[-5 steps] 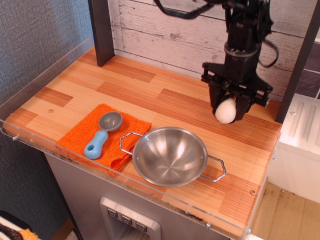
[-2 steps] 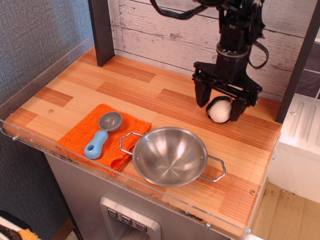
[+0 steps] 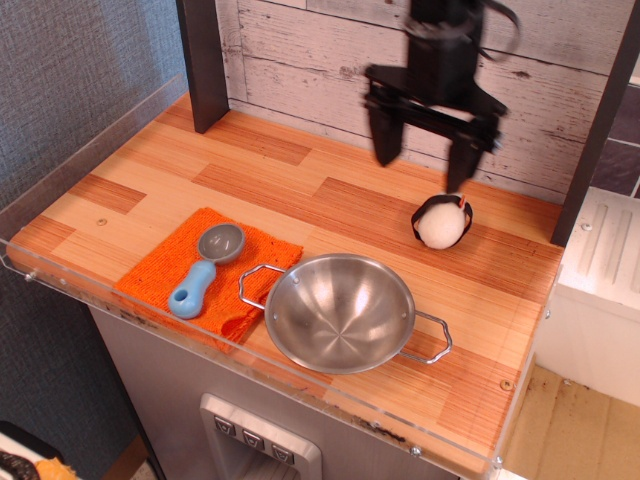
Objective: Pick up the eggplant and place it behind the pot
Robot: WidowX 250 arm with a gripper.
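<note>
A whitewashed plank wall backed the wooden bench [image 3: 300,190], which was edged by a clear plastic guard. The gripper [image 3: 424,160] hung above the rear of the bench with its jaws spread wide and nothing between them. The eggplant [image 3: 442,222] lay on the wood just below the right-hand jaw; whether that jaw's tip touched it could not be told from this angle. The eggplant sat on the far side of the pot [image 3: 340,311], clear of its rim and somewhat off toward the right. At the front left, a blue-handled scoop [image 3: 205,262] rested on an orange cloth [image 3: 170,275], just beside the pot's near handle. Judging from the layout, the placing appeared done: the eggplant was down behind the pot and released. What seemed left was for the arm to draw clear without nudging it.
</note>
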